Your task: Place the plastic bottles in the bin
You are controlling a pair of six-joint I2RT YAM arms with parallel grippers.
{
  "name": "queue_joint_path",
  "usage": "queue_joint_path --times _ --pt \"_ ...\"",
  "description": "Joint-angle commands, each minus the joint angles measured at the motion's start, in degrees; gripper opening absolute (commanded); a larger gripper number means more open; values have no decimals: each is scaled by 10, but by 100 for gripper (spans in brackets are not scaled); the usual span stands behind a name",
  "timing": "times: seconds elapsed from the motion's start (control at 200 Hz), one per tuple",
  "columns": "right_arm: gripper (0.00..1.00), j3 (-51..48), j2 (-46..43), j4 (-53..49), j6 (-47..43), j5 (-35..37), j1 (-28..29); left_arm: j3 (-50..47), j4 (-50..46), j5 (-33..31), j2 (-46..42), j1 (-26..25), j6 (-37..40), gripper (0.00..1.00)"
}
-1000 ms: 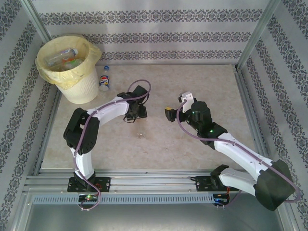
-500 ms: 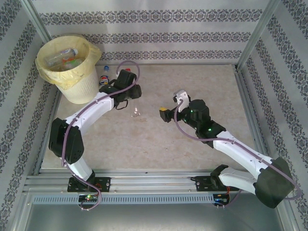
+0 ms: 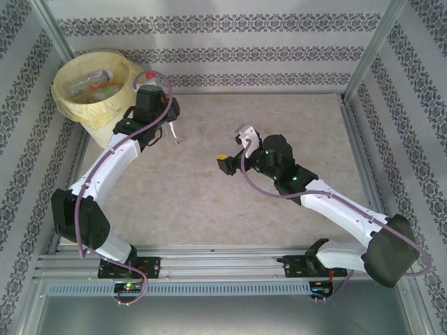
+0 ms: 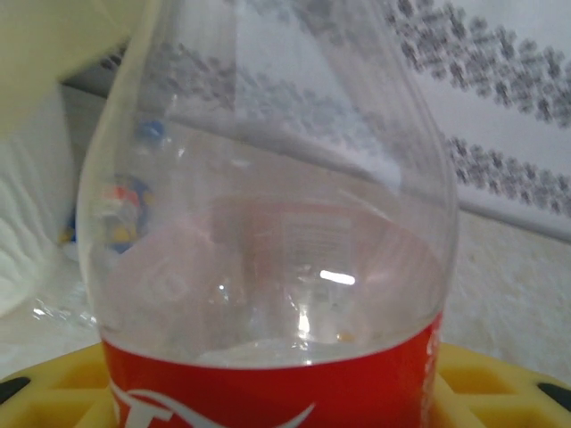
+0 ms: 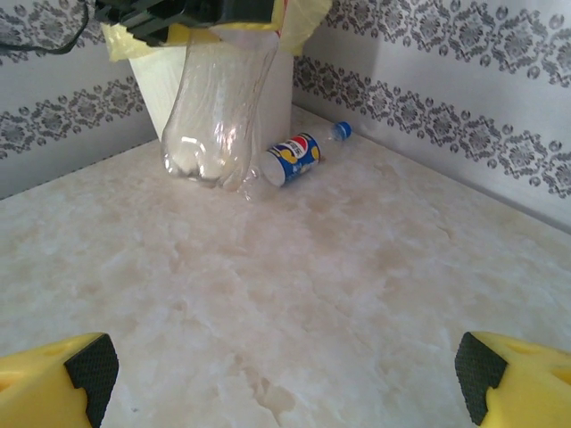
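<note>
Top view: left arm (image 3: 119,150) has swung from mid-worktop to upper left, jaws clamped on the held bottle (image 3: 174,131) hanging just right of the bin (image 3: 64,98), more bottles (image 3: 89,84) already inside; right arm (image 3: 279,164) crept left, jaws wide open, empty. Left wrist: held bottle (image 4: 268,383), red label, sits between the yellow pads (image 4: 500,374), bin (image 4: 27,232) at left edge. Right wrist: held bottle (image 5: 219,98) hangs in front of the bin (image 5: 152,85), a blue-labelled bottle (image 5: 293,156) lying on the worktop (image 5: 357,294) beside it.

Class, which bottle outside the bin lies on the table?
The blue-labelled bottle, on its side beside the bin; the red-labelled bottle hangs in the left pincer.
</note>
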Motion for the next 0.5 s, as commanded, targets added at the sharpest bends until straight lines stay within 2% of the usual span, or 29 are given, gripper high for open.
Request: queue_joint_path --times 0.0,0.205,0.37,0.495 --pt "98 34 13 1 -14 -16 10 37 46 -20 -28 29 30 55" --pt "98 62 31 -18 -13 -22 13 91 86 -51 -23 75 72 55" --pt "98 66 37 -31 -15 -18 13 158 90 -16 8 121 101 56" --pt "98 67 37 -30 -13 -13 14 235 55 17 54 150 131 56"
